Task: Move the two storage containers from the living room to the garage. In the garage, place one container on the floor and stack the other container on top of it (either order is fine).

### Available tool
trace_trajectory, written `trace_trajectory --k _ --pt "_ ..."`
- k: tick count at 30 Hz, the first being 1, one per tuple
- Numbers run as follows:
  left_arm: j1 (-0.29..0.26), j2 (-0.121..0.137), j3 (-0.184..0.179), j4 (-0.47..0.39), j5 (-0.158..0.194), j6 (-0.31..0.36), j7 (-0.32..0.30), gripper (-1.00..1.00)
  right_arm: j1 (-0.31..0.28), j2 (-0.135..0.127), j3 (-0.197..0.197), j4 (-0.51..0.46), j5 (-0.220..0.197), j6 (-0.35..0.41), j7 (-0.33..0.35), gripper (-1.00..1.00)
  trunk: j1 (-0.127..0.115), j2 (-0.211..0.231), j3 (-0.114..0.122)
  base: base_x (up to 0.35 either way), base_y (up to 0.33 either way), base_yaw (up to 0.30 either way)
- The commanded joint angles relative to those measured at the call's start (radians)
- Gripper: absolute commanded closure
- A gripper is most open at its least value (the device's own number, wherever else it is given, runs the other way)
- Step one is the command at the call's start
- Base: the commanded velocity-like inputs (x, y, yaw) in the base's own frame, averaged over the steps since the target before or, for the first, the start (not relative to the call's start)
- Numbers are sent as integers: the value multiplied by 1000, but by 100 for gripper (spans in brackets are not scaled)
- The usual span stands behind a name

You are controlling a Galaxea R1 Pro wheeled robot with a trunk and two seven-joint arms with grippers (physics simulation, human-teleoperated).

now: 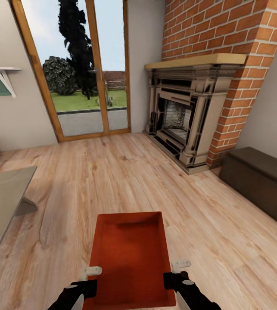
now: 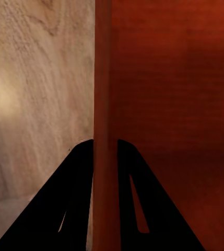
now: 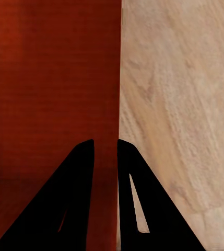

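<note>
While the robot stood in the living room, facing the brick fireplace [image 1: 185, 125] and the glazed garden door [image 1: 88, 69], one storage container [image 1: 129, 258] was held low in front of the trunk over the wood plank floor [image 1: 112, 176]. Whether it had left the floor could not be told from the head view. The left tool [image 1: 86, 282] was pinched on the container's left wall, one finger [image 2: 70, 198] outside and the other inside, as the left wrist view confirmed. The right tool [image 1: 175, 275] was pinched likewise on the right wall, its fingers [image 3: 138, 198] straddling the rim. The step in hand was judged to be the pick-up or carry of the first container (an early stage, since no garage was in sight). The next move would call for keeping both grips level and evenly pressed while the base turned away from the fireplace, clear of the dark bench [image 1: 259, 181] on the right and the grey desk [image 1: 2, 202] on the left. No brand, label or legible writing appeared on the container or the tools.
</note>
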State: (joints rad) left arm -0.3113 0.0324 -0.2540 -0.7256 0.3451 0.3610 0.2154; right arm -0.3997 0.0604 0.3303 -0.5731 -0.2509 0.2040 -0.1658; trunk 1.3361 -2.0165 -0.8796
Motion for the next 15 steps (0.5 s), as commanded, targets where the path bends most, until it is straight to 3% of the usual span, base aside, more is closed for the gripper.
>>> trace_trajectory --k 1,8,15 --pt "0 1 -10 0 17 4 13 100 -1 -1 6 -13 -13 3 -4 100 -1 -1 -1 -277 -170 248" --pt "0 1 -10 0 17 4 13 100 -1 -1 7 -13 -13 3 -4 100 -1 -1 2 -278 -184 269" --pt "0 1 -10 0 17 4 13 100 -1 -1 7 -13 -13 3 -4 100 -1 -1 3 -277 -197 76"
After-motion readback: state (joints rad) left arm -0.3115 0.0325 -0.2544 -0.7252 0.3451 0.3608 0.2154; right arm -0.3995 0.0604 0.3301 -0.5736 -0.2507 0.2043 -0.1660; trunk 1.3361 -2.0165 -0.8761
